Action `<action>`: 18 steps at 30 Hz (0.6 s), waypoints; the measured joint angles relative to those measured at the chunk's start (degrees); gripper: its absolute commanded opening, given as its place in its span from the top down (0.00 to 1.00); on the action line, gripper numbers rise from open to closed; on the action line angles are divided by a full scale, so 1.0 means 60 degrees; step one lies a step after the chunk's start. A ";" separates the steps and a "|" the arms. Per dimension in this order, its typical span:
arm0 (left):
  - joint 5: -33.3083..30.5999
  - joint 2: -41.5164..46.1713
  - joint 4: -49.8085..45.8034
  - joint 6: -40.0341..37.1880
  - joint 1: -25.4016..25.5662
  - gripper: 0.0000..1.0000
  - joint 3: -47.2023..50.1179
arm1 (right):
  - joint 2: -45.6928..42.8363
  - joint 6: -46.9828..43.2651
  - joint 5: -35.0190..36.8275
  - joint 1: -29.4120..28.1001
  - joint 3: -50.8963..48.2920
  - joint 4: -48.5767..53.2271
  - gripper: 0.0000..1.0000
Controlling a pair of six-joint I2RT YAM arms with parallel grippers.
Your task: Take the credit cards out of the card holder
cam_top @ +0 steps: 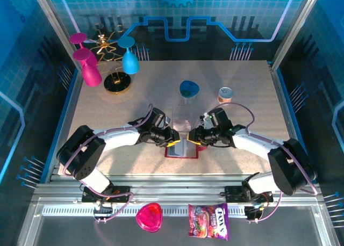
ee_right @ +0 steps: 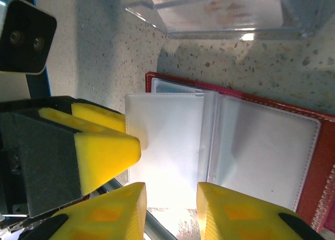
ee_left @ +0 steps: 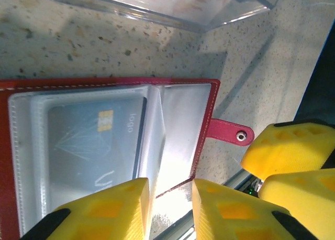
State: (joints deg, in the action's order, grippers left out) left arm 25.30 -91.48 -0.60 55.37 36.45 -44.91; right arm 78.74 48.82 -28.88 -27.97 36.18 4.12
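Note:
The dark red card holder (cam_top: 180, 156) lies open on the table between both arms. In the left wrist view its red cover (ee_left: 52, 85) frames clear sleeves, and a grey-blue credit card (ee_left: 89, 145) sits in one of them. The strap tab (ee_left: 230, 132) sticks out to the right. My left gripper (ee_left: 171, 208) is open, with a loose sleeve page and the cover's corner in the gap. My right gripper (ee_right: 171, 211) is open over a white sleeve page (ee_right: 165, 145) of the card holder (ee_right: 324, 161). From above, the left gripper (cam_top: 173, 138) and right gripper (cam_top: 194, 136) nearly meet.
A clear plastic tray (cam_top: 185, 120) stands just behind the holder. Farther back are a blue dish (cam_top: 188, 88) and a small can (cam_top: 226, 94). A gold stand with pink and blue glasses (cam_top: 107, 63) fills the back left. A pink heart dish (cam_top: 149, 216) and a candy bag (cam_top: 208, 222) lie on the front rail.

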 measured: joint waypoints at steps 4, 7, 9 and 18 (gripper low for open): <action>0.0025 -0.0015 -0.0033 0.0000 0.0124 0.65 -0.0175 | -0.0280 -0.0076 0.0047 0.0157 -0.0018 0.0186 0.69; 0.0091 -0.0109 -0.0025 -0.0004 0.0219 0.60 -0.0342 | -0.0466 -0.0117 0.0069 0.0262 -0.0109 0.0280 0.69; 0.0135 -0.0204 -0.0022 -0.0004 0.0291 0.59 -0.0448 | -0.0550 -0.0146 0.0076 0.0331 -0.0164 0.0361 0.69; 0.0273 -0.0863 0.0007 0.0004 0.0659 0.53 -0.0798 | -0.1035 -0.0186 0.0175 0.0601 -0.0321 0.0601 0.68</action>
State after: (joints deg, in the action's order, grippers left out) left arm 26.94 -96.66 -0.56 55.40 40.40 -49.69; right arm 72.53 47.70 -27.83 -24.36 34.26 7.73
